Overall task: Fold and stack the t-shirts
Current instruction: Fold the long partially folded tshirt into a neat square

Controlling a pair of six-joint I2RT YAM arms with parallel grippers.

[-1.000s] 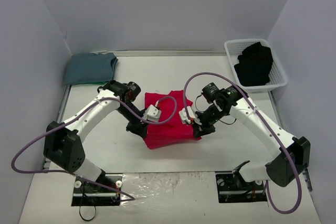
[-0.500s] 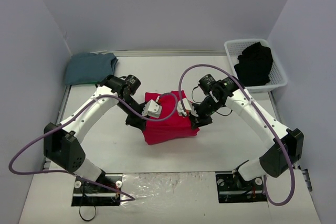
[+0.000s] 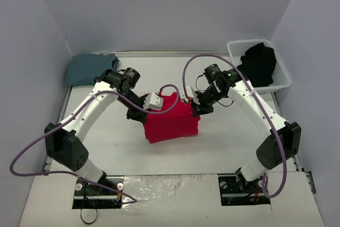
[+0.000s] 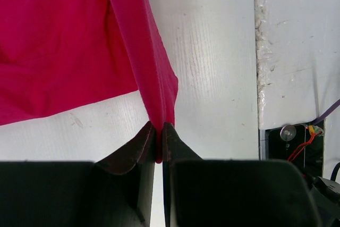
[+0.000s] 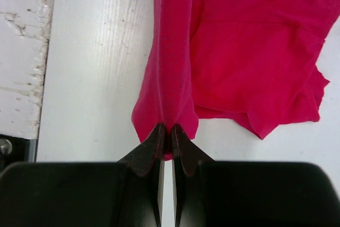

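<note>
The bright red t-shirt hangs between my two grippers over the middle of the table. My left gripper is shut on its left edge; in the left wrist view the red cloth runs up from the closed gripper. My right gripper is shut on its right edge; the right wrist view shows the shirt pinched in the gripper. The slate blue-grey t-shirt lies folded at the back left. The black t-shirt lies in the basket.
A white slatted basket stands at the back right corner. Purple cables loop over both arms. The arm bases are at the near edge on a rough white strip. Grey walls close the table on three sides.
Both grippers have moved toward the back of the table and lifted, carrying the red shirt's near edge up and back. The shirt now hangs from them.
</note>
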